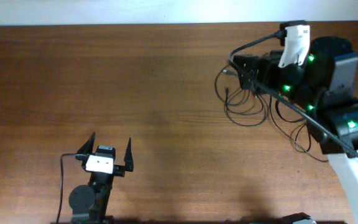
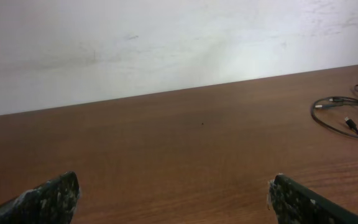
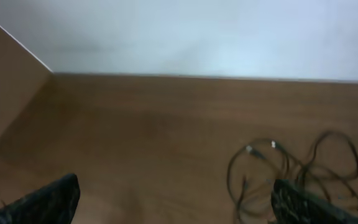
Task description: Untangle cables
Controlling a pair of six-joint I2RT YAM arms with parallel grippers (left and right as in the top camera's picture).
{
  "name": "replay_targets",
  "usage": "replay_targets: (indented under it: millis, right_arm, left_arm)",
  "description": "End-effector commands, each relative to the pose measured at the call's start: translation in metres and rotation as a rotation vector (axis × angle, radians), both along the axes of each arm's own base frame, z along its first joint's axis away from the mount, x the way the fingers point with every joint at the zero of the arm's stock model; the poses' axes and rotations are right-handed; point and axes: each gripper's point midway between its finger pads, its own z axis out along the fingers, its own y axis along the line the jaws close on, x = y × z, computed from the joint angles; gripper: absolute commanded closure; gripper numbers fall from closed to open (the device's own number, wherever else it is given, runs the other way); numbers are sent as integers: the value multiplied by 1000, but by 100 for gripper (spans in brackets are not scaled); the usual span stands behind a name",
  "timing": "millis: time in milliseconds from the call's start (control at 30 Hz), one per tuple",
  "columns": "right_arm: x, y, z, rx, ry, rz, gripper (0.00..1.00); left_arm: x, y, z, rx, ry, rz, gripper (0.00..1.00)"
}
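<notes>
Nearest thing is the left gripper [image 1: 111,140], down at the near-left of the table [image 1: 135,81]. Its fingers [image 2: 51,196] are spread wide with nothing between them, just bare wood. A thicker black cord [image 1: 61,186] runs down beside that arm's base; it belongs to the robot, not the tangle.

The middle of the table is plain brown wood from there to the far edge.

The cables [image 1: 247,109] are on the far-right side, well apart from the left gripper. It's a loose mess of thin black loops lying flat and crossing over each other, with a couple of small plug ends sticking out. From the left wrist they only show as a few loops at the right edge.

The right arm [image 1: 347,124] is what gets in the way. From overhead it hangs right over the tangle and hides a chunk of it, so loops poke out on its left and near sides. I can't tell how the strands cross underneath.

The right gripper [image 3: 174,180] is spread wide too and isn't pinching anything. In its own camera the cables lie just past the right finger [image 3: 303,202], with no contact that I can see.

Beyond it all is a pale wall [image 2: 166,43], plus a brown side board [image 3: 5,99] on the far left.
</notes>
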Motion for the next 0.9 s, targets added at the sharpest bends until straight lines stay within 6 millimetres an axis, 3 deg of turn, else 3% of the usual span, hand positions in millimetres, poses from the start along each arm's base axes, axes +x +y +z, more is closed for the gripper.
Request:
replay_targets:
  millis: [0, 133, 233, 333, 500, 733, 867]
  right_arm:
    - [0, -1, -15, -11, 31, -2, 2]
    - [-1, -1, -29, -19, 62, -2, 2]
    - [-14, -4, -63, -34, 124, -2, 1]
    - [-35, -10, -102, -37, 134, -2, 1]
    - [-81, -21, -140, -26, 91, -2, 1]
    - [-131, -33, -91, 44, -202, -3, 2]
    - [-155, -38, -84, 69, -307, -3, 1]
  left_arm:
    - [0, 1, -1, 17, 1, 6, 1]
    - [0, 1, -1, 17, 1, 6, 1]
    - [0, 1, -1, 17, 1, 6, 1]
    - [0, 1, -1, 17, 1, 5, 1]
    - [0, 1, -1, 17, 1, 6, 1]
    - [0, 1, -1, 17, 1, 6, 1]
    - [0, 1, -1, 17, 1, 6, 1]
